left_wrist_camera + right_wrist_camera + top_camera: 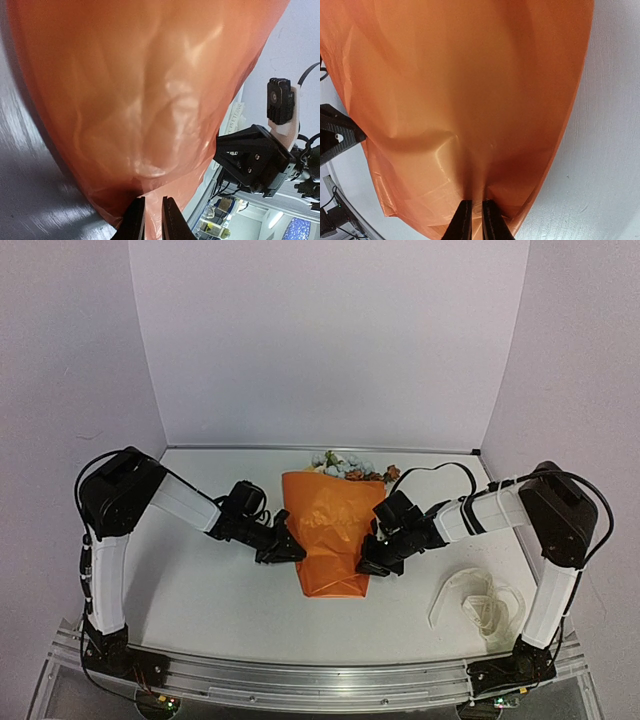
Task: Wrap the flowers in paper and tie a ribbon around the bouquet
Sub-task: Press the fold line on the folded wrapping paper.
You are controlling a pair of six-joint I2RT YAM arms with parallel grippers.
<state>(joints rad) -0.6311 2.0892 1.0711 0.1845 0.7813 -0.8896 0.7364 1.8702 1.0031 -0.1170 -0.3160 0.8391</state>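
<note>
Noted a glossy, almost film-like sheen on the large bright orange paper sheet [325, 530]: smooth overall, with soft creases and white highlights, puckered into fine wrinkles at each pinch. Logged hard, smooth, matt black plastic on the left gripper [152, 222] and right gripper [472, 222]. Found the flat white worktop [615, 150] matt and finely grained close up, with a dull streaky sheen in the left wrist view. Recorded smooth white plastic shells on the arms [185, 505] and brushed bare metal on the long silver rail [320, 677]. Marked the narrow cream-white ribbon [487, 612] as thin, soft-looking cloth. Could not tell the finish of the small blue, cream and orange-pink flowers [345, 467].
</note>
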